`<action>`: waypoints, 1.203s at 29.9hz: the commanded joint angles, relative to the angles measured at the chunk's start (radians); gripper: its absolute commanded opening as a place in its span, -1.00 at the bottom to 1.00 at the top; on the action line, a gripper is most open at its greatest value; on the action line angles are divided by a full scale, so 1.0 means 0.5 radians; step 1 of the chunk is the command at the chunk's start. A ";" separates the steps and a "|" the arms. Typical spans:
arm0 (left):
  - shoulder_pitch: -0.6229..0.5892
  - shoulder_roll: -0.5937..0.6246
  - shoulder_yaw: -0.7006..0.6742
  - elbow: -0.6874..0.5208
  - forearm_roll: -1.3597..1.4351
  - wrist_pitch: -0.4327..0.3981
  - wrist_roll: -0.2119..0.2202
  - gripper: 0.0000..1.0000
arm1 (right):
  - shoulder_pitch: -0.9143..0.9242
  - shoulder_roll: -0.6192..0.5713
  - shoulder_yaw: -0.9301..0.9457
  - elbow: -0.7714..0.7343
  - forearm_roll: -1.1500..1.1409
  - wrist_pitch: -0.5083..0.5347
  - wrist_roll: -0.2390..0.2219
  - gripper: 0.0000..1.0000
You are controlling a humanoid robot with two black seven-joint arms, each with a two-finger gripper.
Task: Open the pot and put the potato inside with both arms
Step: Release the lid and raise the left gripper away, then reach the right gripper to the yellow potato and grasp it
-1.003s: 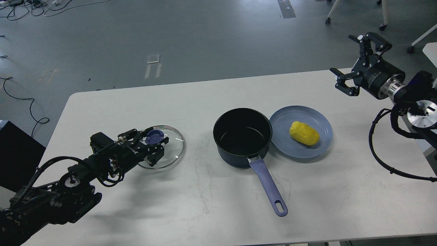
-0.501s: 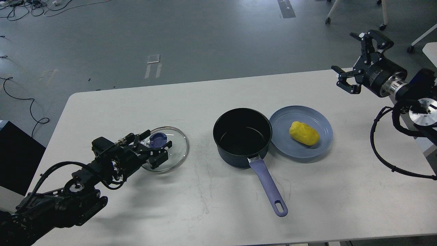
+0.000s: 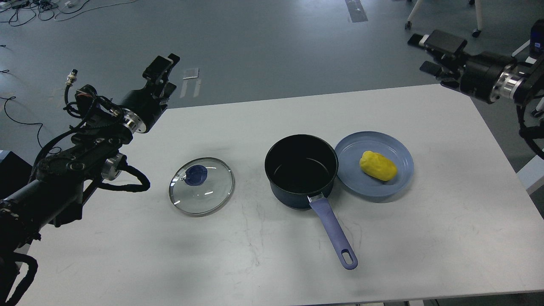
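While both pincers (image 3: 161,70) (image 3: 431,53) hang open, round glass lid (image 3: 201,186), lumpy potato (image 3: 378,166).

Pot (image 3: 301,170) mouth open above (lid (image 3: 201,185) aside); potato (image 3: 378,166) unobstructed on plate (image 3: 397,148).

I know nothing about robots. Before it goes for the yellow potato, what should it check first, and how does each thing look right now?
1. Pot open: ok, its black inside shows and looks empty.
2. Lid out of the way: ok, it lies flat on the table, left of the pot, apart from it.
3. Potato reachable: ok, it sits uncovered on the blue plate, right of the pot.
4. Right gripper free: ok, it holds nothing, raised at the table's far right corner; open.
5. Left gripper clear of the lid: ok, lifted away and empty.
6. Pot handle not blocking: ok, it points toward the near edge.
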 commanded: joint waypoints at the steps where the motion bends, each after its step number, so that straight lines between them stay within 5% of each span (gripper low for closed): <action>1: -0.007 -0.050 -0.110 0.000 -0.310 -0.152 0.195 0.96 | 0.026 -0.054 -0.233 -0.006 -0.680 -0.039 0.179 0.92; 8: 0.094 -0.071 -0.588 -0.074 -0.350 -0.386 0.618 0.96 | 0.013 -0.021 -0.653 -0.079 -1.040 -0.597 0.179 0.83; 10: 0.140 -0.059 -0.741 -0.199 -0.368 -0.404 0.820 0.96 | 0.020 0.086 -0.819 -0.159 -1.159 -0.808 0.179 0.83; 12: 0.155 -0.041 -0.785 -0.273 -0.368 -0.404 0.876 0.96 | 0.020 0.142 -0.862 -0.235 -1.193 -0.858 0.179 0.81; 36: 0.198 0.024 -0.766 -0.304 -0.344 -0.401 0.849 0.96 | 0.047 0.614 -1.065 -0.607 -1.197 -0.877 0.179 0.63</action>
